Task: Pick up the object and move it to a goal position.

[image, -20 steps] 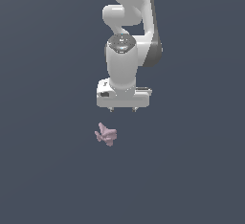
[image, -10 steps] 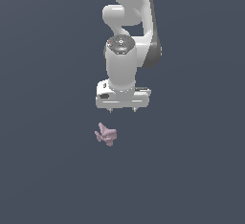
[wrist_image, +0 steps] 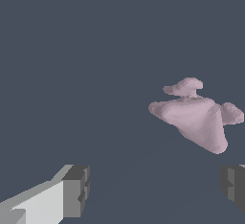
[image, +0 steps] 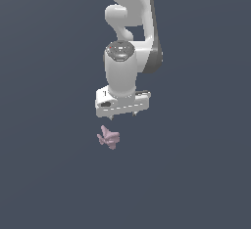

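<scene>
Object (image: 108, 138): small pale pink lump with stubby knobs, matte; lay on the plain dark grey floor (image: 196, 184), below the gripper and apart from it. Gripper (image: 123, 115): white, pointed down, fingers (wrist_image: 76, 189) spread wide, holding nothing. No brand, label or readable writing showed on any item.

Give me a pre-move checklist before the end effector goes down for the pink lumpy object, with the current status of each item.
1. End effector open: ok, fingertips stand wide apart in the wrist view.
2. Nothing held: ok, gap is empty.
3. Pink object lying free on the floor: ok, apart from the end effector.
4. Object centred between the fingertips: not ok, in the wrist view it sits nearer one fingertip.
5. Path down clear: ok, nothing else near.
6. Goal position located: cannot tell, no marker shows.
</scene>
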